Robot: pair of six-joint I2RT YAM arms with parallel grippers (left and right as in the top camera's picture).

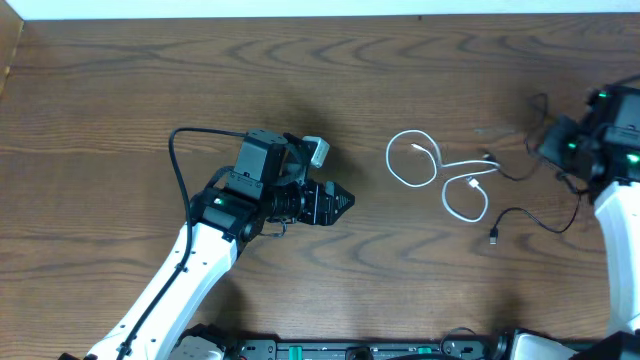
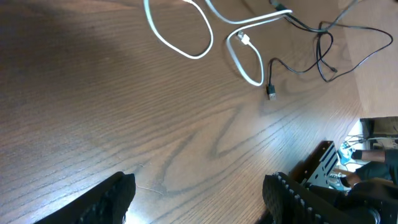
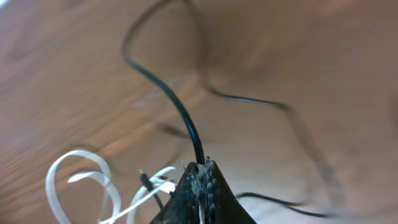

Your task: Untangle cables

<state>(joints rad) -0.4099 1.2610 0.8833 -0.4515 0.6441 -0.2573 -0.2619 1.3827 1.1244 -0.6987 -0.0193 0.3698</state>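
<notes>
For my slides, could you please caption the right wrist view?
Shut right end effector pinches thin black cable beside looped white cable.

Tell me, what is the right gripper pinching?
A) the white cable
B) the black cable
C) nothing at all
B: in the right wrist view the right gripper is shut on the black cable, while the white cable lies free of it.

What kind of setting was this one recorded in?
Probably a robotics lab bench: a wood-grain table with a left arm and a right arm at it, a white cable and a black cable as test pieces, and metal hardware past the table edge.
</notes>
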